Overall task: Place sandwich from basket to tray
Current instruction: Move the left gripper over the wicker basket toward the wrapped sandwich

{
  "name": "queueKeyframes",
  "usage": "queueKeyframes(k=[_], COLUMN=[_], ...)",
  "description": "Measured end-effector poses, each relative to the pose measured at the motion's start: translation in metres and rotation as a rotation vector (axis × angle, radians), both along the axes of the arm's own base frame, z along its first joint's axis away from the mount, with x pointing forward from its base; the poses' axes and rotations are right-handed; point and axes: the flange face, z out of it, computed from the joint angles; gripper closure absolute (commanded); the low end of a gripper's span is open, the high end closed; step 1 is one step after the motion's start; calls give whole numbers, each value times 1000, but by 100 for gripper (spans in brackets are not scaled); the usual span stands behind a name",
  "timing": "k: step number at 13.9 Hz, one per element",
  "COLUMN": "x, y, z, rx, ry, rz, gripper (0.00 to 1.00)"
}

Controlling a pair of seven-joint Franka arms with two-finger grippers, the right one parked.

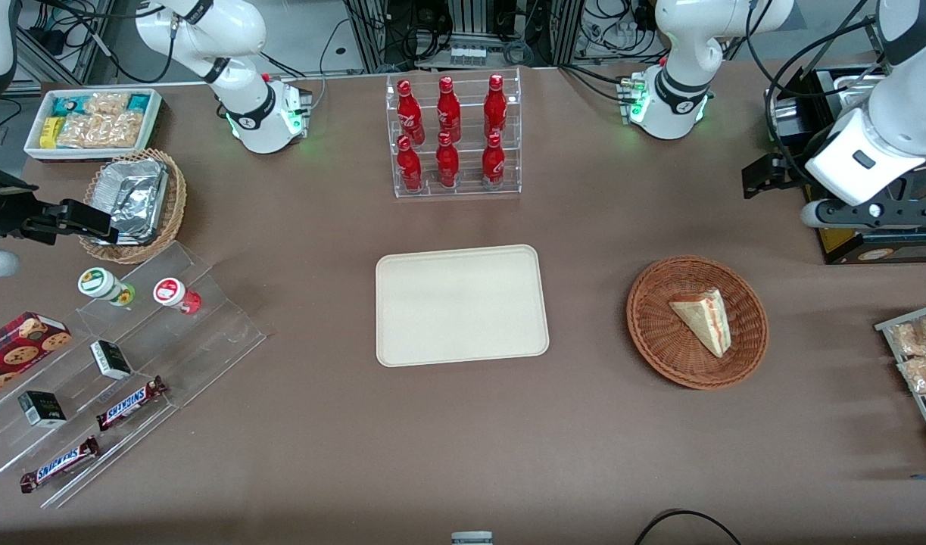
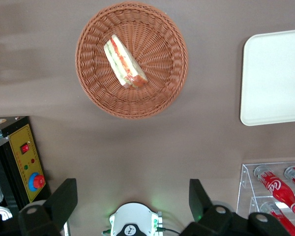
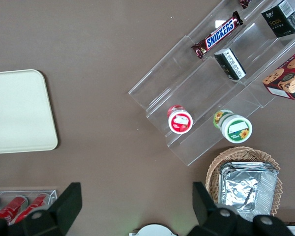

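Hovering apart from the basket [image 2: 132, 59] with sandwich [image 2: 124, 63], end effector [image 2: 132, 199] spread

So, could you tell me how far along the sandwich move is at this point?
Nothing is done yet. The sandwich lies in the basket and the tray holds nothing. The gripper is open, above the table farther from the front camera than the basket, holding nothing. The whole job is left: reaching, grasping, carrying and placing.

Woven wicker basket [image 1: 663, 341], matt smooth tray [image 1: 402, 333].
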Motion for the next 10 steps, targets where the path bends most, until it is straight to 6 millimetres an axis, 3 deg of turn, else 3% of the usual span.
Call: queueKeyframes(k=[5, 10], x=[9, 20], y=[8, 7], z=[-11, -68], rx=[9, 9], ry=[-35, -50], rz=[13, 12], gripper=[0, 0])
